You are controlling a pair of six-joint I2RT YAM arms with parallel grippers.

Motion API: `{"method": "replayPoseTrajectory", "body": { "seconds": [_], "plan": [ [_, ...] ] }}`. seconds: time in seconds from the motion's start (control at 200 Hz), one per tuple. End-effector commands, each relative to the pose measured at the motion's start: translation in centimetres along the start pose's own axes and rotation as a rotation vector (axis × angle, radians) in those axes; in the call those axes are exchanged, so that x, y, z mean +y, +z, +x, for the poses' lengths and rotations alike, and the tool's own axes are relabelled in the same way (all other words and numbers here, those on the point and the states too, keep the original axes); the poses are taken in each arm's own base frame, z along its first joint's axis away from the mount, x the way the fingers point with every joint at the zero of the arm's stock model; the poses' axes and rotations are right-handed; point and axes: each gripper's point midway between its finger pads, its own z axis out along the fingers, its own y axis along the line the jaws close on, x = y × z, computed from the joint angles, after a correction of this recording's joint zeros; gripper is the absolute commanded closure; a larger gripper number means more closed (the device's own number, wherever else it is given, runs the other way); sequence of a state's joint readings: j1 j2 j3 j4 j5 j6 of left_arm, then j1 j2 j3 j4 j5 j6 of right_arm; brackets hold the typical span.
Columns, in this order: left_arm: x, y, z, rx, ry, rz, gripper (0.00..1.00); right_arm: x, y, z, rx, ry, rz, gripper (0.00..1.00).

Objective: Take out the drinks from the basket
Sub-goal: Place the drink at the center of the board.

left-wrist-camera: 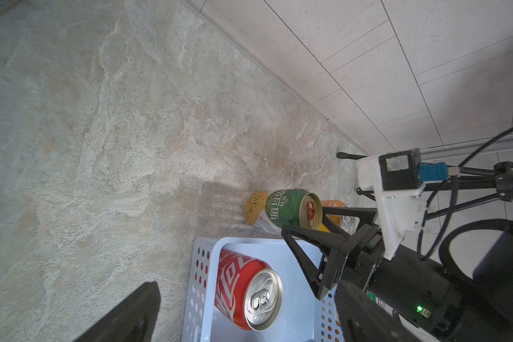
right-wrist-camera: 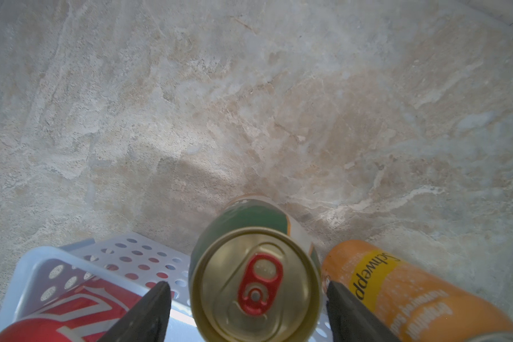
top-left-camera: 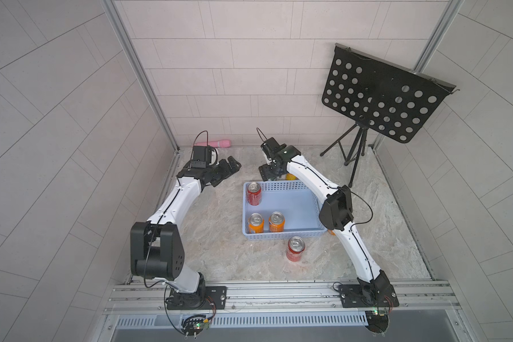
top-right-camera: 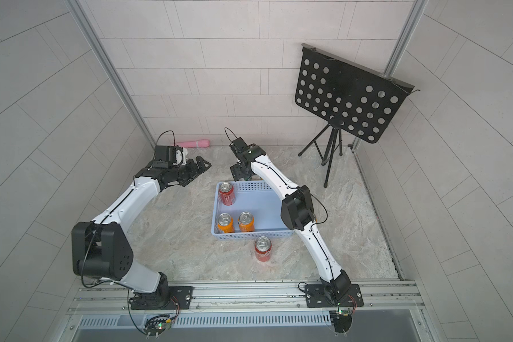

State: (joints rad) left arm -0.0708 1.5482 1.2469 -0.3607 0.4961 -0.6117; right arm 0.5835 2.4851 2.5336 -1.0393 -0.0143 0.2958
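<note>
The right gripper straddles the green, gold-topped can (jaws apart, a gap each side), which stands on the table just outside the blue basket, beside an orange can.

My counter is mottled beige stone. Pale tiled walls close me in on three sides, with metal posts at the far corners. A black, hole-punched music stand on a tripod stands far right. A pink thing lies by the back wall. The light is soft and even.
</note>
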Motion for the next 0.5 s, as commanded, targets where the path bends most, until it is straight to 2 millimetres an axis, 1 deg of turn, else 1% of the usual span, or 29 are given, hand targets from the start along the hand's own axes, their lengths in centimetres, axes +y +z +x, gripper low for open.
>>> {"method": "replayPoseTrajectory", "body": {
  "seconds": [0.0, 0.065, 0.175, 0.325, 0.4, 0.495],
  "plan": [
    [-0.2, -0.5, 0.1, -0.008, 0.020, 0.002, 0.00, -0.5, -3.4, -1.4, -0.054, 0.013, 0.005, 0.14],
    [-0.2, -0.4, 0.2, -0.003, 0.020, 0.001, 0.00, -0.8, -4.0, -1.7, -0.069, 0.019, 0.018, 0.14],
    [-0.1, -0.5, 0.1, -0.006, 0.025, -0.007, 0.00, -1.0, -5.7, -2.7, -0.112, 0.027, 0.020, 0.13],
    [0.3, -0.8, -0.2, -0.013, 0.033, -0.030, 0.00, -1.0, -9.0, -4.0, -0.177, 0.037, -0.001, 0.14],
    [0.9, -1.4, -0.6, -0.030, 0.039, -0.065, 0.00, -0.6, -10.3, -3.9, -0.186, 0.039, -0.032, 0.14],
    [1.6, -2.1, -1.0, -0.055, 0.048, -0.094, 0.00, 0.3, -11.4, -3.4, -0.188, 0.027, -0.081, 0.15]
  ]
}}
